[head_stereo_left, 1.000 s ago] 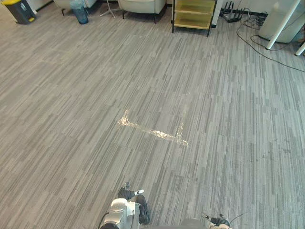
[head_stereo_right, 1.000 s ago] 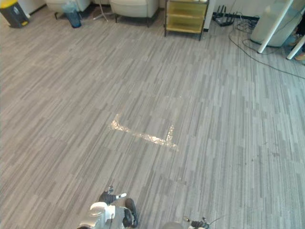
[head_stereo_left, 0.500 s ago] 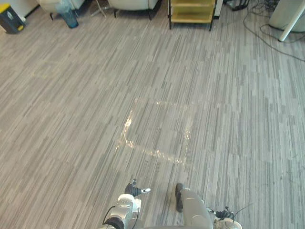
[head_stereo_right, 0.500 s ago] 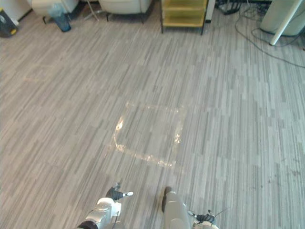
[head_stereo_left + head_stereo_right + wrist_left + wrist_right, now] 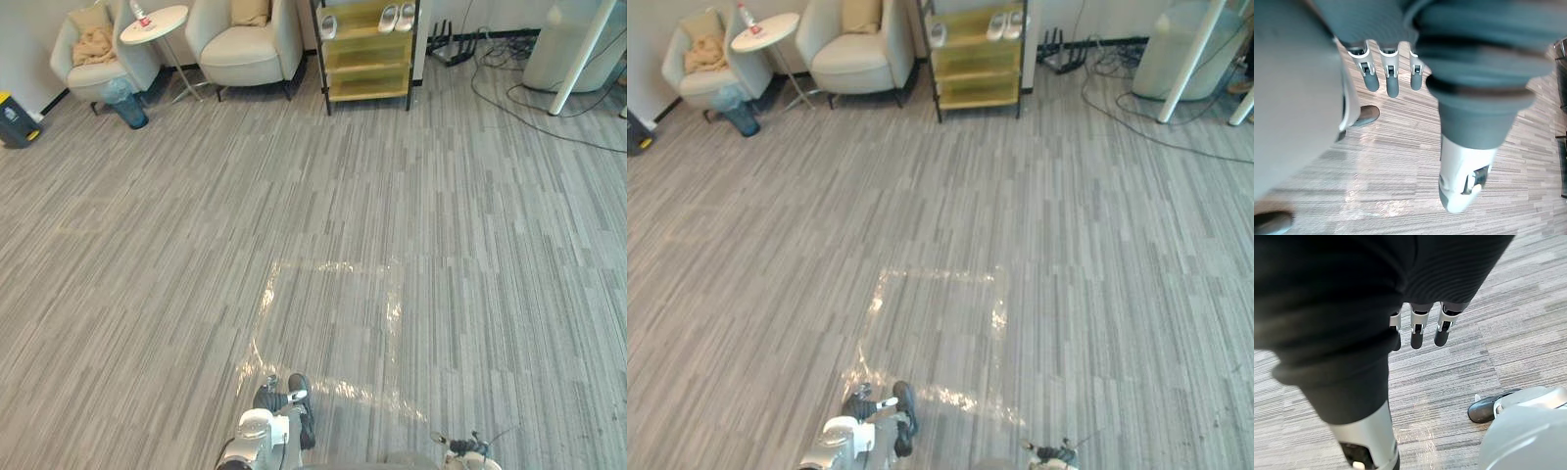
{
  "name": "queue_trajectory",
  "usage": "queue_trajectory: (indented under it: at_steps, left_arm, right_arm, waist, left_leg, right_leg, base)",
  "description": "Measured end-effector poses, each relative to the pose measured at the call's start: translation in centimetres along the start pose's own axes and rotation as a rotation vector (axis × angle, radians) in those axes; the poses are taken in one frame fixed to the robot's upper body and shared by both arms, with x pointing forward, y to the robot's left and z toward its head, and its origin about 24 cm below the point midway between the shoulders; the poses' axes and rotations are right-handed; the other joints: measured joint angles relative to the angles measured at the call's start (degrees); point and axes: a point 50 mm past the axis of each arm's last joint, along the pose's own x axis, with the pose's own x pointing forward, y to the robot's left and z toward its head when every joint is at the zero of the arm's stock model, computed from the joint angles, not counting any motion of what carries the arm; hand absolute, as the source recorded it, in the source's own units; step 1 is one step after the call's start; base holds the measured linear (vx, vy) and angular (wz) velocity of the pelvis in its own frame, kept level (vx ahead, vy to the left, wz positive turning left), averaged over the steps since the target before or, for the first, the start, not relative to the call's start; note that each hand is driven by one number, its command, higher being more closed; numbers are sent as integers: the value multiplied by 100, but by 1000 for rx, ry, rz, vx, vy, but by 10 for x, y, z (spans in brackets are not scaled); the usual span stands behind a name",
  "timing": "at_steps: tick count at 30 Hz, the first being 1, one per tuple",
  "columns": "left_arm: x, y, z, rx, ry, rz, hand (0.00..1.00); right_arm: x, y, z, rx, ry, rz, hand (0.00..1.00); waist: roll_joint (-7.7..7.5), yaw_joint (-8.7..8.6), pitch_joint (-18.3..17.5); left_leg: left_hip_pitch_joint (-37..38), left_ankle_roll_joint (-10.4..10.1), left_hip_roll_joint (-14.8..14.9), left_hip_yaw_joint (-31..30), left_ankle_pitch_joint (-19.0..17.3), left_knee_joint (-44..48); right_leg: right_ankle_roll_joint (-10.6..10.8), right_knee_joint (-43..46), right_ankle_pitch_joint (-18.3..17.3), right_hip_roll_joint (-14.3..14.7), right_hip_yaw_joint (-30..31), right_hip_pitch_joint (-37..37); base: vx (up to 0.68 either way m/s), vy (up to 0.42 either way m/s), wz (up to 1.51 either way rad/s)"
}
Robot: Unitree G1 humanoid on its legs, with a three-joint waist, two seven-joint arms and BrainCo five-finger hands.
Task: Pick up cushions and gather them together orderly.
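Observation:
A tan cushion lies behind a crumpled tan blanket on the seat of the far-left armchair (image 5: 73, 76). A second tan cushion (image 5: 250, 12) leans against the back of the cream armchair (image 5: 240, 54) beside it. Both are far off across the carpet. My left hand (image 5: 1386, 73) hangs low over the floor with straight fingers and holds nothing. My right hand (image 5: 1420, 330) hangs the same way, fingers straight and empty.
A round white side table (image 5: 157, 20) with a bottle stands between the armchairs, a blue bin (image 5: 127, 103) in front. A yellow shelf (image 5: 367, 59) holds shoes. Cables (image 5: 529, 93) and a white leg (image 5: 578, 54) are at far right. A shiny tape square (image 5: 328, 328) marks the carpet.
The camera has lifted and shifted, so the armchairs with cushions and the shelf top have come into view. The tape square sits lower. Both hands still hang empty.

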Motion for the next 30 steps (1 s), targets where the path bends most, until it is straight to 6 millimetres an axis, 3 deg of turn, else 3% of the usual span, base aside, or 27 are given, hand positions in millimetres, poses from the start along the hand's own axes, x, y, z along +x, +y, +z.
queue_trajectory:
  at_steps: [1,2,3,4,5,6,7,8,9,10,11,12,13,14,15,17,18,19,20,21,22,24,26,27,29,30]
  left_arm:
    - [1,0,1,27,1,-6,0]
    - [1,-1,0,59,9,-19,0]
    - [1,-1,-1,71,11,-25,0]
    - [1,-1,0,85,13,-28,0]
    - [1,0,-1,91,18,-27,0]
    - [1,3,-5,107,32,-21,0]
    - [1,4,-5,108,32,-21,0]
    - [1,6,-5,129,32,-17,0]
    - [2,5,-3,129,28,-16,0]
    - [3,2,4,129,8,-23,0]
    - [4,1,5,128,6,-25,0]
    - [5,2,9,131,-6,-24,0]
    - [5,4,9,133,-7,-21,0]
    - [4,-1,6,125,4,-30,0]
    - [2,-5,2,119,12,-47,0]
    - [2,-8,1,115,15,-59,0]
    - [2,-11,2,115,15,-76,0]
    - [1,-13,2,99,14,-86,0]
    - [1,-13,2,89,13,-86,0]
    - [-1,-12,0,63,8,-85,0]
    - [-1,-13,1,69,0,-88,0]
    - [0,-14,5,82,-10,-94,0]
    - [0,-13,2,84,3,-94,0]
    - [0,-13,2,83,4,-94,0]
    - [0,-12,2,85,3,-89,0]
    - [0,-13,1,87,6,-91,0]
  right_arm:
    - [-2,0,-8,-33,15,3,0]
    - [-4,2,-13,-30,29,11,0]
    - [-5,6,-15,-23,39,25,0]
    - [-5,9,-13,-16,38,37,0]
    - [-4,10,-11,-14,35,39,0]
    - [-3,10,-8,-16,27,43,0]
    - [-3,10,-7,-17,26,43,0]
    - [-1,6,1,-36,-11,37,0]
    - [0,5,4,-38,-19,36,0]
    - [2,3,12,-44,-41,31,0]
    - [2,3,13,-44,-46,31,0]
    - [2,4,14,-44,-45,34,0]
    - [2,5,14,-44,-43,35,0]
    - [3,2,12,-47,-33,32,0]
    - [4,2,17,-46,-46,31,0]
    - [6,-2,23,-38,-57,22,0]
    - [7,-7,23,-2,-46,9,0]
    - [7,-11,15,47,-13,1,0]
    - [6,-12,14,52,-10,-2,0]
    - [6,-14,15,91,-24,-6,0]
    - [6,-12,22,111,-57,3,0]
    - [7,-8,28,135,-71,20,0]
    - [7,-7,28,136,-68,25,0]
    - [7,-8,23,131,-49,23,0]
    - [7,-8,13,118,-14,21,0]
    - [6,-10,9,110,-3,19,0]
  waist:
    - [-213,-17,-131]
    - [-303,-14,-254]
    - [-387,-20,-244]
    - [-443,-13,-206]
    - [-437,-6,-203]
    - [-400,-8,-190]
    - [-395,-8,-188]
    - [-194,-49,-159]
    - [-147,-63,-153]
    - [3,-95,-70]
    - [31,-101,-55]
    - [7,-125,-45]
    - [-35,-131,-44]
    - [60,-218,13]
    - [136,-190,-36]
    - [119,-206,-25]
    - [88,-256,8]
    - [27,-250,47]
    - [14,-232,55]
    - [-42,-119,65]
    - [-48,-73,57]
    - [-52,-55,56]
    - [-70,-47,57]
    - [-76,-42,57]
    - [-45,-46,42]
    - [-4,-53,34]
  left_leg:
    - [-100,143,-330,9,-179,223]
    - [-47,309,-574,66,-286,187]
    - [64,337,-681,150,-362,171]
    - [340,398,-793,173,-492,55]
    - [457,434,-813,170,-521,0]
    - [871,459,-820,155,-557,-231]
    - [905,460,-820,149,-557,-251]
    - [1541,460,-672,98,-557,-685]
    - [1614,460,-626,95,-557,-722]
    - [1757,460,-459,58,-557,-738]
    - [1778,459,-426,49,-557,-737]
    - [1833,399,-404,61,-591,-737]
    - [1855,341,-428,56,-613,-732]
    - [2002,34,-285,60,-815,-763]
    - [2015,-78,-188,149,-757,-802]
    - [1958,-200,-191,161,-682,-644]
    - [1693,-210,-105,134,-691,55]
    - [1343,-361,74,203,-609,1219]
    - [1281,-417,118,229,-581,1425]
    - [1010,-487,394,496,-695,2435]
    - [813,-311,552,640,-790,2753]
    - [571,-200,598,643,-861,2348]
    - [592,-199,429,427,-861,1360]
    - [691,-294,217,158,-797,513]
    - [861,-422,14,-208,-463,-599]
    - [908,-430,20,-204,-259,-720]
  right_leg:
    - [105,485,-77,-310,58,-181]
    - [158,1439,-37,-511,235,-675]
    - [339,2288,104,-605,406,-1027]
    - [865,3395,316,-656,583,-1492]
    - [880,3681,270,-636,604,-1623]
    - [728,4171,115,-593,484,-1883]
    - [714,4190,104,-590,460,-1899]
    - [140,4114,-203,-436,-224,-2346]
    - [70,3975,-235,-387,-362,-2461]
    - [-54,3278,-236,-240,-728,-2798]
    - [-65,3042,-186,-223,-802,-2879]
    - [-73,1964,338,-210,-888,-3008]
    - [-113,1631,604,-227,-856,-2998]
    - [-360,1510,1219,-101,-942,-2910]
    - [-413,1573,1093,-47,-949,-2927]
    - [-438,1580,948,-74,-982,-2893]
    - [-480,1430,886,-167,-1180,-2628]
    - [-483,1134,886,-206,-1381,-2109]
    - [-484,1097,886,-207,-1409,-2009]
    - [-533,892,854,-197,-1456,-1663]
    - [-525,744,833,-182,-1460,-1496]
    - [-501,689,821,-175,-1345,-1472]
    - [-458,692,806,-223,-1179,-1493]
    - [-418,699,799,-280,-1059,-1492]
    - [-227,651,764,-299,-867,-1447]
    - [-139,635,726,-262,-811,-1372]
  base:
    - [550,239,14]
    - [667,289,23]
    - [748,291,16]
    - [521,190,3]
    - [573,152,-14]
    - [269,67,-12]
    - [511,94,-14]
    - [309,17,-2]
    - [432,-19,10]
    - [305,-95,17]
    - [356,-142,28]
    - [233,-105,21]
    - [309,-143,36]
    - [326,-151,16]
    - [377,-197,14]
    - [210,-164,19]
    - [249,-265,80]
    - [200,-220,78]
    - [202,-210,45]
    - [104,-97,-7]
    - [125,-100,-13]
    - [105,7,-24]
    - [167,82,-38]
    - [148,111,-41]
    - [261,245,-54]
    - [233,239,-40]
